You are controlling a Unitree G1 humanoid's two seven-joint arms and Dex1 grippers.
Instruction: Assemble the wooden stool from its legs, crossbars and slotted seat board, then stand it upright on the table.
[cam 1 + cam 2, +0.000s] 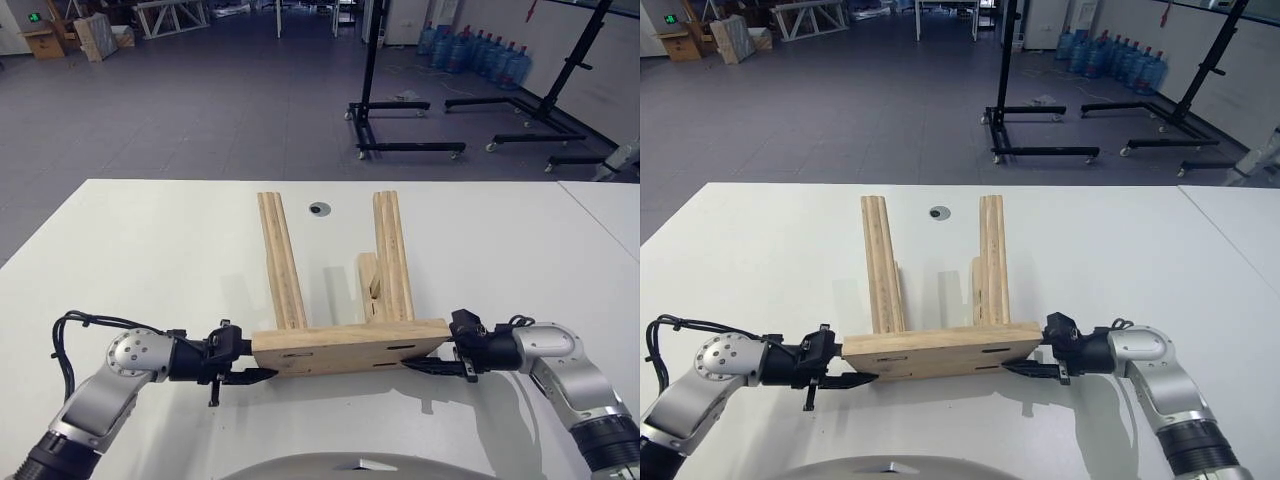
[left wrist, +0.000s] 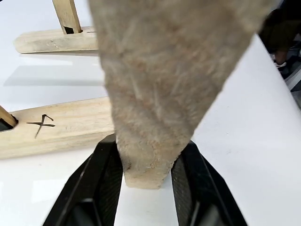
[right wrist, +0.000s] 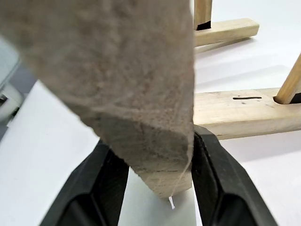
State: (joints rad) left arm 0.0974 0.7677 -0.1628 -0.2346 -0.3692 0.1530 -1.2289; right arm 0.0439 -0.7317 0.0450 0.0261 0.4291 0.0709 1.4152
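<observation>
Left eye view is showing the stool (image 1: 393, 255) lying sideways on the desk (image 1: 130, 240), seat board (image 1: 350, 345) nearest me. I am judging that only the standing-up is remaining, calling for both arms tilting together. I am counting one board, four legs (image 1: 281, 262) in two pairs and two clear crossbars (image 1: 369, 285), with the left gripper (image 1: 250, 358) and right gripper (image 1: 445, 350) each clamping a board end.

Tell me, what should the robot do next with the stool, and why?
Probably lift both ends together and tip the seat board up over its legs: the left end effector and right end effector each clamp an end, and the stool lies on its side.
</observation>
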